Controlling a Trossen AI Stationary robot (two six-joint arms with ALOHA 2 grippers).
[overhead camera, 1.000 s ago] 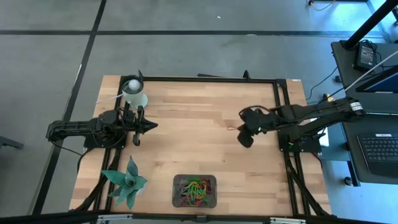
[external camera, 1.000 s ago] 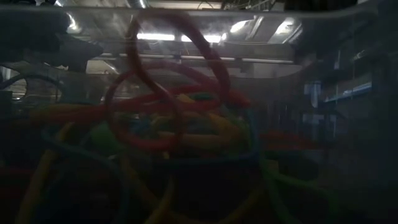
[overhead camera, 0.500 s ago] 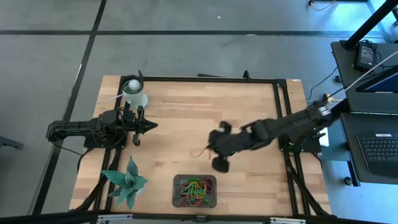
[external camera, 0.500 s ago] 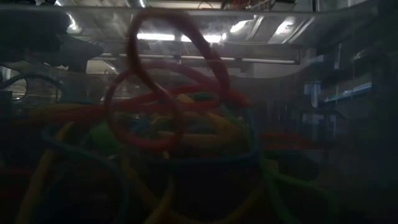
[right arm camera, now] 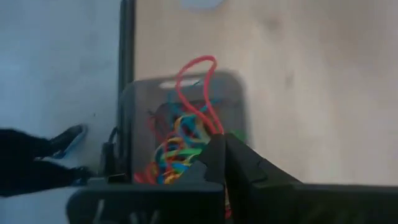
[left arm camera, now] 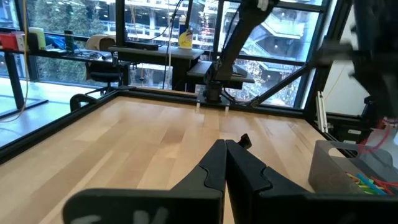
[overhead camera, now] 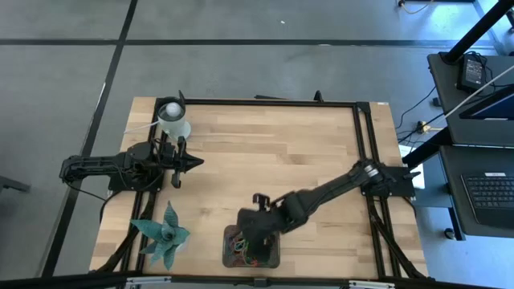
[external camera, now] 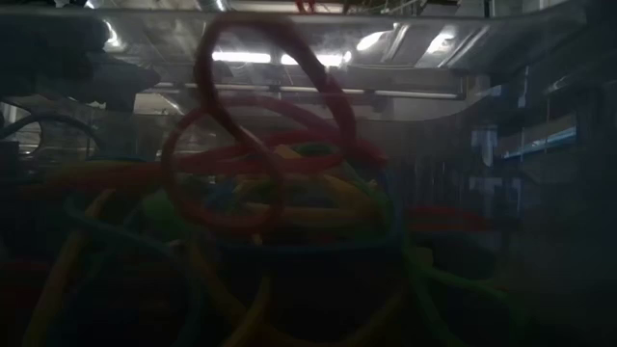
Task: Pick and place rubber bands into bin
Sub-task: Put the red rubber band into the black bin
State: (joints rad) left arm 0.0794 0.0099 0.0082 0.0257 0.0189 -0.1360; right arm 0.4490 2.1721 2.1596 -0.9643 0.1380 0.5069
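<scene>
The dark grey bin [overhead camera: 273, 258] sits at the table's near edge, with several coloured rubber bands [overhead camera: 250, 247] piled in it. The low view looks through the bin's wall at this tangle of rubber bands [external camera: 241, 183]. My right gripper [overhead camera: 247, 234] hangs over the bin [right arm camera: 134, 106], shut on a red rubber band [right arm camera: 194, 78]. My left gripper [overhead camera: 197, 160] waits shut at the table's left side, touching nothing. The left wrist view shows the bin [left arm camera: 339, 165] beyond that gripper's fingertips [left arm camera: 225, 144]. My right gripper pinches one end of the red rubber band's loop [right arm camera: 214, 127] between its two fingertips. The fingers slant downward from the table's right side. The loop hangs free beyond the fingertips, over the bin and the pile in it.
A white lamp [overhead camera: 173, 120] stands at the far left, just beyond my left gripper. A green spiky plant figure [overhead camera: 165, 237] lies left of the bin. Black frame rails [overhead camera: 361, 144] run along the table's edges. Bare wood [overhead camera: 265, 152] fills the middle.
My right gripper has swept from the table's right-middle toward the near edge and the left, ending over the bin, rolling as it went. It has stayed shut and carried the red rubber band along. The bands in the bin have kept still.
</scene>
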